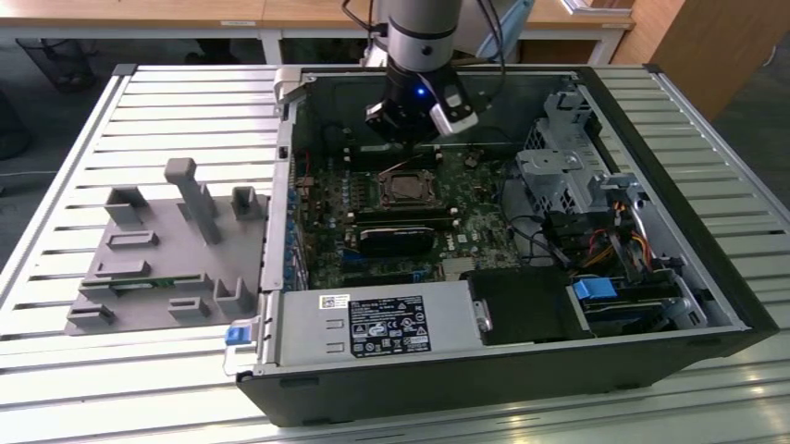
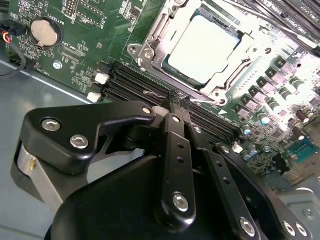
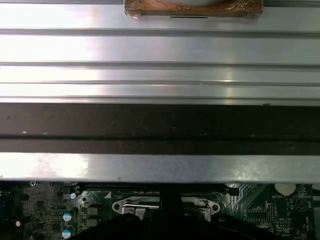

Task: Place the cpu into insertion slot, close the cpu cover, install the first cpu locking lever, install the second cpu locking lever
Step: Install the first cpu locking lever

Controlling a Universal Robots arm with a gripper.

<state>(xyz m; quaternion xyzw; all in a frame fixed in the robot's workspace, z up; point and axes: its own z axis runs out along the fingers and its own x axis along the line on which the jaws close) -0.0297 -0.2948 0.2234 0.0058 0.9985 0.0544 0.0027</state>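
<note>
The cpu [image 2: 202, 47] lies flat in the insertion slot [image 1: 405, 191], its silver-grey top showing. The silver cpu cover [image 2: 154, 35] lies down around it, framing the chip. My gripper [image 2: 179, 98] is shut, its black fingers [image 2: 172, 135] pressed together. Their tips sit at the socket's near edge, right by a thin wire locking lever [image 2: 206, 100] that runs along the memory slots. I cannot tell whether the tips touch the wire. In the exterior view the gripper [image 1: 413, 129] hangs inside the open computer case, just behind the socket. The first wrist view shows the socket frame [image 3: 131, 206].
Black memory slots [image 2: 130, 82] run beside the fingertips. The case wall [image 3: 160, 125] stands close behind the gripper. Drive cages and cables [image 1: 580, 185] fill the exterior view's right of the case. A grey fixture [image 1: 161, 250] sits on the slatted table at the exterior view's left.
</note>
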